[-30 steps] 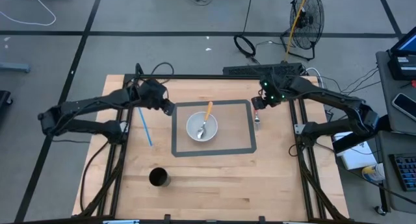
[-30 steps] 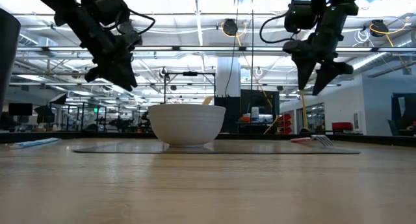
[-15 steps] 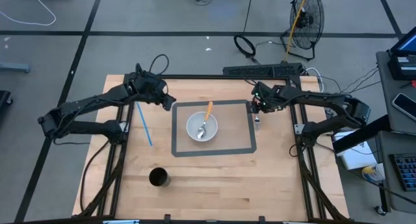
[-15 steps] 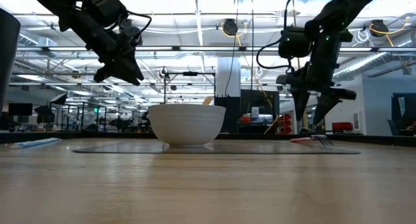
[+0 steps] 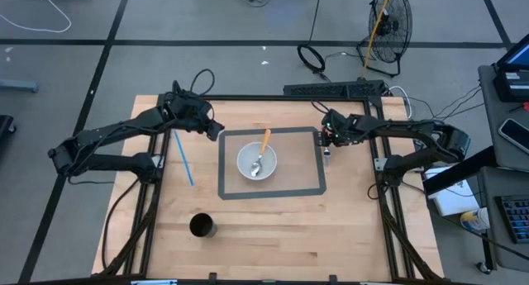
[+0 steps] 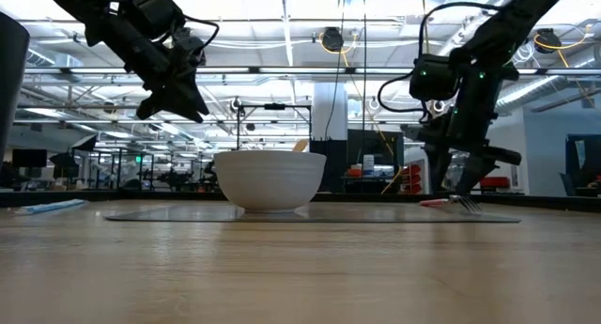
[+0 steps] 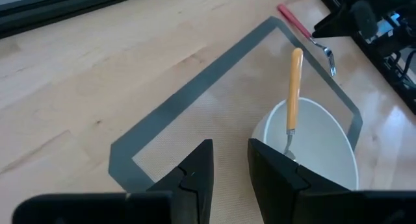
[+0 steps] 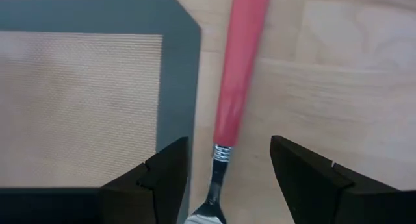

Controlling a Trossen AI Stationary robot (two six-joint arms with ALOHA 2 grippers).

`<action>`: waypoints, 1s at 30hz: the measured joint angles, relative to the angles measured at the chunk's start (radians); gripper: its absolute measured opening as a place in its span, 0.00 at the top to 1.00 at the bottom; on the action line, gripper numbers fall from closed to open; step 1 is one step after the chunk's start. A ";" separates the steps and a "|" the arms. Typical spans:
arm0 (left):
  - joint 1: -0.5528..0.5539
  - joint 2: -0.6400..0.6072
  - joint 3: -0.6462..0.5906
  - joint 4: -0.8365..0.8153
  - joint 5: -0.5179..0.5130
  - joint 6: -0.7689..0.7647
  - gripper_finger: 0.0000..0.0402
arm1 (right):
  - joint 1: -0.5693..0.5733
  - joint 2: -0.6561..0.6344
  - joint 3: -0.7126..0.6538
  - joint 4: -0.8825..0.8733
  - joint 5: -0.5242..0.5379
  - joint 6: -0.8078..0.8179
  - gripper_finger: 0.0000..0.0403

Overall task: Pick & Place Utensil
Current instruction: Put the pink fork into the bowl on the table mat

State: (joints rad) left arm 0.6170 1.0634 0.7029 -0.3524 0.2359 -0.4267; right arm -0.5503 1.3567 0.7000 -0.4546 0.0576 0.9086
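A fork with a red handle point(image 8: 239, 74) lies flat on the wood just right of the grey-bordered mat point(image 8: 175, 62); it also shows in the high view point(image 5: 327, 154). My right gripper point(image 8: 224, 185) is open and low over the fork. Its fingers stand on either side of the neck below the handle without touching it; the gripper also shows in the low view point(image 6: 460, 181). A white bowl point(image 5: 245, 171) sits on the mat and holds an orange-handled spoon point(image 5: 264, 141). My left gripper point(image 5: 212, 130) hovers raised by the mat's far left corner, narrowly open and empty.
A blue stick point(image 5: 183, 158) lies on the wood left of the mat. A black cup point(image 5: 202, 226) stands near the front left. The table's near half is mostly bare wood. A black frame point(image 5: 273, 97) runs along the far edge.
My right gripper has come down from well above the table to just over the fork, with its fingers open around the neck. My left gripper has drawn back a little toward the far edge. The fork, bowl and spoon have not moved.
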 joint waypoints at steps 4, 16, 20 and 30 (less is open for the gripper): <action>0.000 0.000 0.000 0.023 0.000 0.000 0.75 | 0.000 0.000 -0.015 0.051 0.021 -0.004 0.48; 0.000 0.000 0.000 0.044 0.002 -0.001 0.75 | 0.000 0.092 -0.027 0.090 0.023 0.025 0.48; 0.000 0.000 0.000 0.042 0.002 -0.005 0.75 | 0.000 0.097 -0.027 0.083 0.026 0.037 0.51; 0.000 0.000 0.000 0.044 -0.011 0.002 0.75 | 0.000 0.099 -0.029 0.066 0.033 0.014 0.77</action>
State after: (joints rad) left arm 0.6167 1.0637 0.7029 -0.3087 0.2250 -0.4247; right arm -0.5507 1.4554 0.6712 -0.3890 0.0902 0.9225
